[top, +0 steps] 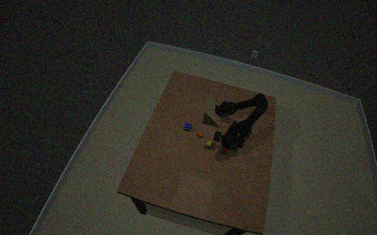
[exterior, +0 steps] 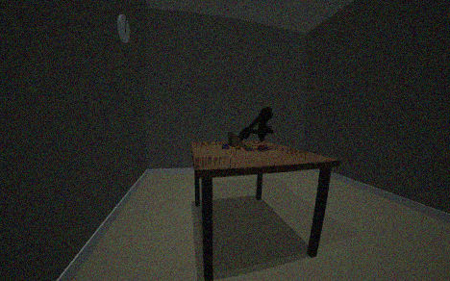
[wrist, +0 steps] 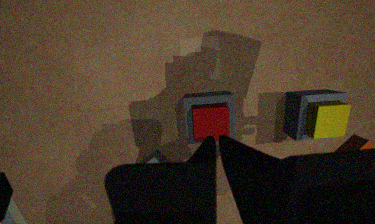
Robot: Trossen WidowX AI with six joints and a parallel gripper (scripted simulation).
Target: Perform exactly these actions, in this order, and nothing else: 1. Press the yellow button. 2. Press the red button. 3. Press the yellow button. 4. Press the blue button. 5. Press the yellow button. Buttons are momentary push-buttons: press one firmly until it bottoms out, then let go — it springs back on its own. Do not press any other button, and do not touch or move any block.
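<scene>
The red button [wrist: 210,121] [top: 225,149] sits in a grey square base, its cap standing proud. My gripper [wrist: 215,141] is shut and empty. In the wrist view its fingertips overlap the cap's lower edge; they appear just above it, and I cannot tell any contact. The yellow button [wrist: 332,120] [top: 209,143] is to the right of the red one in the wrist view, its cap raised. The blue button [top: 188,126] is farther left in the top view and out of the wrist view.
An orange block [top: 200,135] [wrist: 369,145] lies between the yellow and blue buttons. A dark object [top: 217,136] is beside the gripper. A dark green wedge-like shape [top: 209,120] stands behind the buttons. A greyish object [wrist: 155,159] shows partly behind the left finger. The scene is dim.
</scene>
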